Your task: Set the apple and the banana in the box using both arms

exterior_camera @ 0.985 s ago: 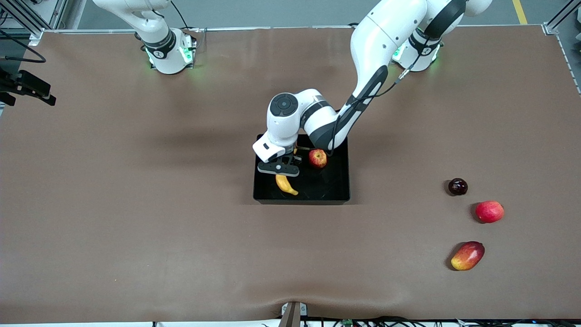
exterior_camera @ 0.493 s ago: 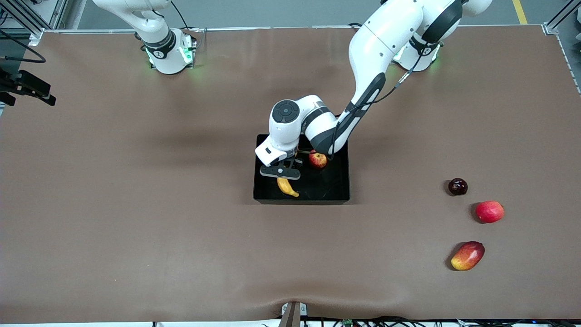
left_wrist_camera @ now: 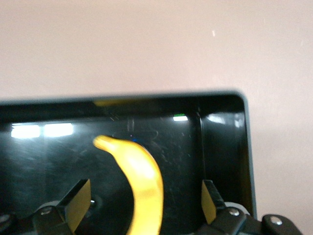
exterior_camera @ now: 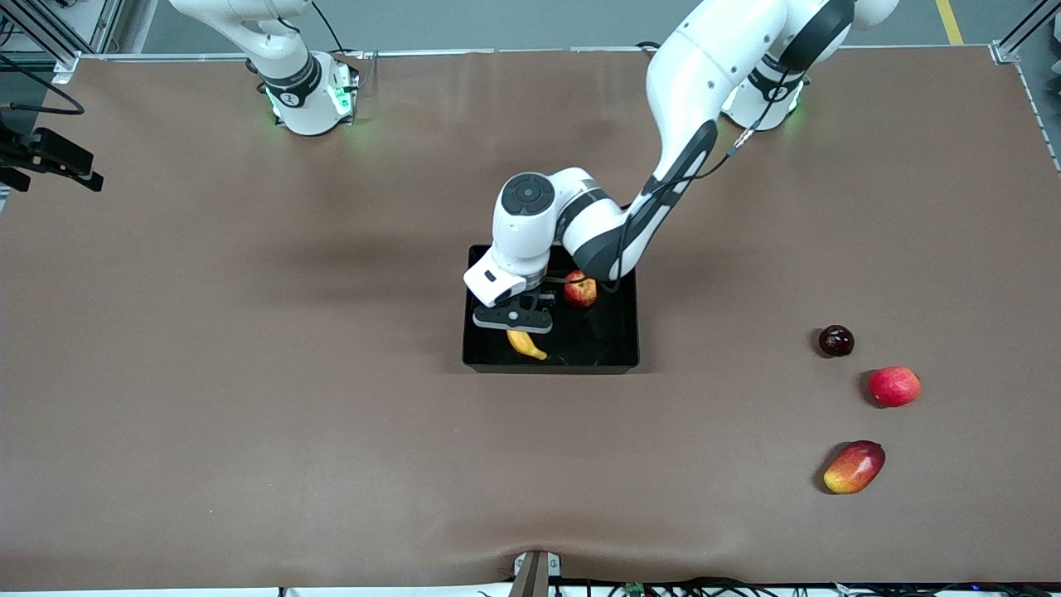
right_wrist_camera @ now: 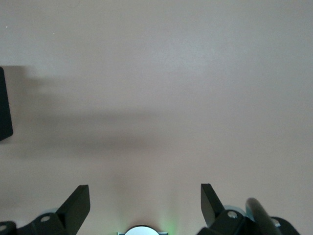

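Banana (exterior_camera: pixel 525 344) and apple (exterior_camera: pixel 580 290) are seen in the box (exterior_camera: pixel 617 344), the left gripper (exterior_camera: pixel 514 319) over the banana. Left wrist view: the banana (left_wrist_camera: pixel 139 183) lies free between spread fingers (left_wrist_camera: pixel 78 203), near the box's corner. Right wrist view: the right gripper (right_wrist_camera: pixel 144 205) is held released over bare table (right_wrist_camera: pixel 195 73), waiting.

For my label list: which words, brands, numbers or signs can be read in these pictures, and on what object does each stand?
None can be read.
A small round mark on the right arm's base: too small to read.
The box, banana and apple show no text.
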